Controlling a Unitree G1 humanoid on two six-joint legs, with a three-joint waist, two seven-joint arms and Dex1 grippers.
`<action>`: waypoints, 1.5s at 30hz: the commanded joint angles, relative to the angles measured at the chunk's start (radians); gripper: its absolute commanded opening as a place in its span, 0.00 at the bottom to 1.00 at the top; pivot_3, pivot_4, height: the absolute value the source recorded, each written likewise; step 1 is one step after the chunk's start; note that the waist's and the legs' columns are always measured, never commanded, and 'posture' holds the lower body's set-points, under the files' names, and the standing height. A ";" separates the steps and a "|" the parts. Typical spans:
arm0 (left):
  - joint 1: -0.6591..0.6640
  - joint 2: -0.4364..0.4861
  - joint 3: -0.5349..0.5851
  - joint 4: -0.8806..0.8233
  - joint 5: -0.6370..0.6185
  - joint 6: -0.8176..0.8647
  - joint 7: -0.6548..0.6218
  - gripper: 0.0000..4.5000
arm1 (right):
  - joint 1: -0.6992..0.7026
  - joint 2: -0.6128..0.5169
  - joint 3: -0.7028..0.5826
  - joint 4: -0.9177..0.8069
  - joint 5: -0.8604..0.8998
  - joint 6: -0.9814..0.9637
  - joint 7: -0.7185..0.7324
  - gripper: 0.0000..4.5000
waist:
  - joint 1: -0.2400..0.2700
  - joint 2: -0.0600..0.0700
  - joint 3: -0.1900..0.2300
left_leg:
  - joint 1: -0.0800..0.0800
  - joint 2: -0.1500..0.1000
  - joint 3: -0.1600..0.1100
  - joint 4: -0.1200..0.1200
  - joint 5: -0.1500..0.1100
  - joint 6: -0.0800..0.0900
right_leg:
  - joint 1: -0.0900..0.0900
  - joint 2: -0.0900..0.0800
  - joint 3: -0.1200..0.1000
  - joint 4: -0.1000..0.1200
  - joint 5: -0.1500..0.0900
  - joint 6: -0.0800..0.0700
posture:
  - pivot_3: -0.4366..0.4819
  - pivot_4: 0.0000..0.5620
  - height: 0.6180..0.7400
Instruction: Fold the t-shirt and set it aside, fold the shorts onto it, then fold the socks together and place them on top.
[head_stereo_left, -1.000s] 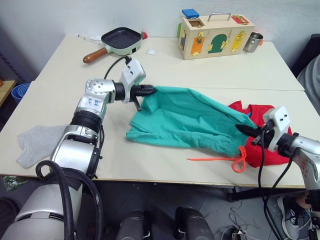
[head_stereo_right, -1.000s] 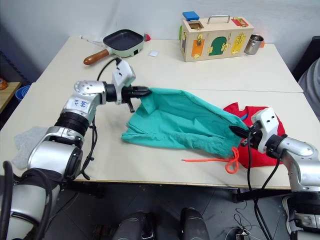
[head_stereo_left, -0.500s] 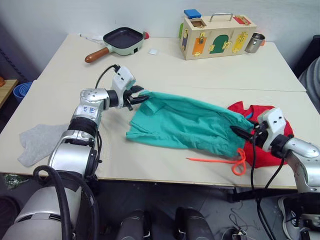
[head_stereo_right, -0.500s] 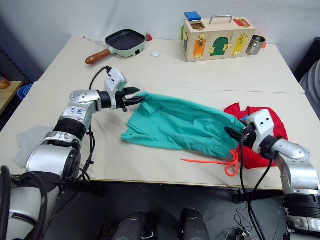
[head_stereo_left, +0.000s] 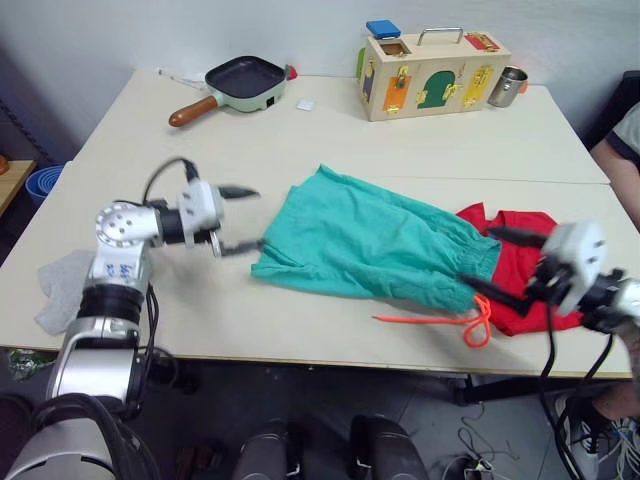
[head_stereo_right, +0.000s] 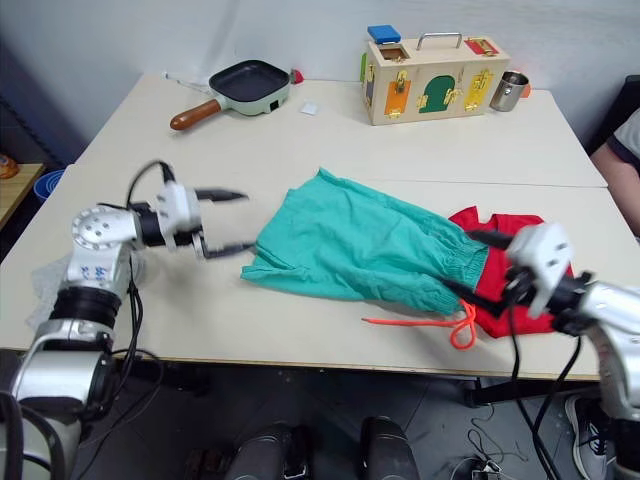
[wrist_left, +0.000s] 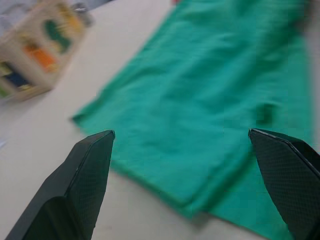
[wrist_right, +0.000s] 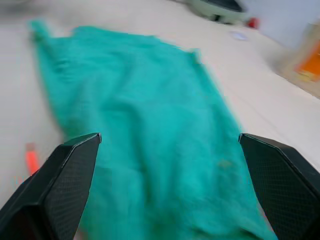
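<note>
I have both pincers wide and empty: left pincer (head_stereo_left: 240, 218) just beside the shorts' (head_stereo_left: 375, 245) hem end, right pincer (head_stereo_left: 490, 260) by the waistband. Shorts overlap the t-shirt (head_stereo_left: 522, 280) on the bench (head_stereo_left: 300, 140). Risk, I judge: the trailing drawstring (head_stereo_left: 455, 322) snags on regrasp.

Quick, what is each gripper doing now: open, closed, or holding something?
Left gripper: open, holding nothing, beside the shorts.
Right gripper: open, holding nothing, over the t-shirt.
</note>
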 joint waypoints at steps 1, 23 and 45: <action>-0.016 -0.011 -0.051 -0.023 0.078 -0.049 0.038 1.00 | 0.005 0.020 0.081 -0.009 -0.115 -0.091 -0.034 1.00 | 0.005 0.000 0.000 | -0.001 -0.001 0.000 0.001 0.000 0.001 | 0.000 0.000 0.000 0.000 0.000 0.000 | 0.48 0.27 1.00; -0.030 -0.072 -0.198 0.146 0.223 0.288 0.020 0.53 | -0.177 0.089 0.288 0.227 -0.333 -0.191 -0.086 0.10 | -0.006 0.001 -0.001 | 0.001 0.001 -0.003 0.008 0.000 0.001 | 0.002 -0.001 -0.004 0.005 0.000 -0.001 | 0.48 0.27 1.00; 0.711 0.185 0.007 -0.956 -0.084 0.652 0.091 0.05 | 0.027 -0.005 0.189 0.293 -0.085 -0.405 0.200 0.04 | -0.024 0.003 -0.003 | 0.009 0.003 -0.006 0.004 -0.003 -0.004 | 0.007 -0.009 0.000 0.003 -0.005 -0.007 | 0.48 0.27 1.00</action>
